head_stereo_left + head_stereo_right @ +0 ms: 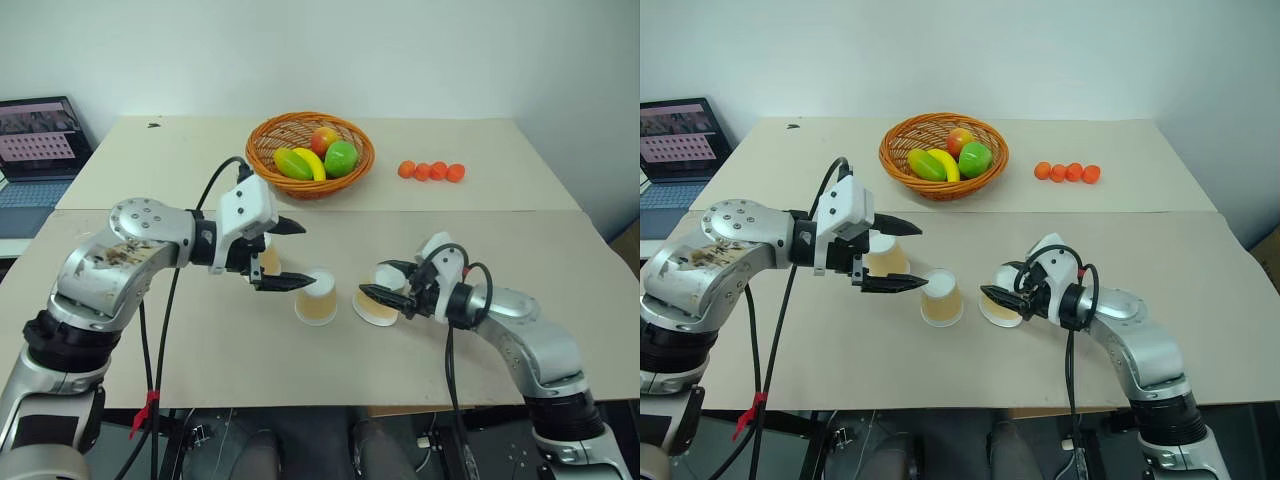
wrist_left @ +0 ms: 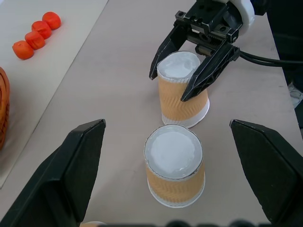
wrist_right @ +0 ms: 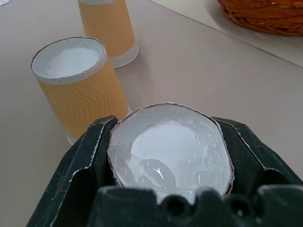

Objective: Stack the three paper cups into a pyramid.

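Three paper cups stand upside down on the table, white bases up. My right gripper [image 1: 382, 284] is shut on the right cup [image 1: 377, 306], clamping it near its base [image 3: 170, 146]; this cup [image 2: 182, 90] leans slightly, its rim at the table. The middle cup [image 1: 318, 298] stands free just to its left, and it is the nearer cup [image 2: 174, 170] in the left wrist view. My left gripper [image 1: 303, 256] hovers open beside and slightly above the middle cup, holding nothing. The third cup [image 1: 886, 260] is partly hidden behind the left gripper.
A wicker basket [image 1: 268, 135] of fruit stands at the back centre. Several small orange balls [image 1: 431, 171] lie in a row to its right. A laptop [image 1: 35, 150] sits off the table's far left. A seam [image 1: 480, 211] crosses the table behind the cups.
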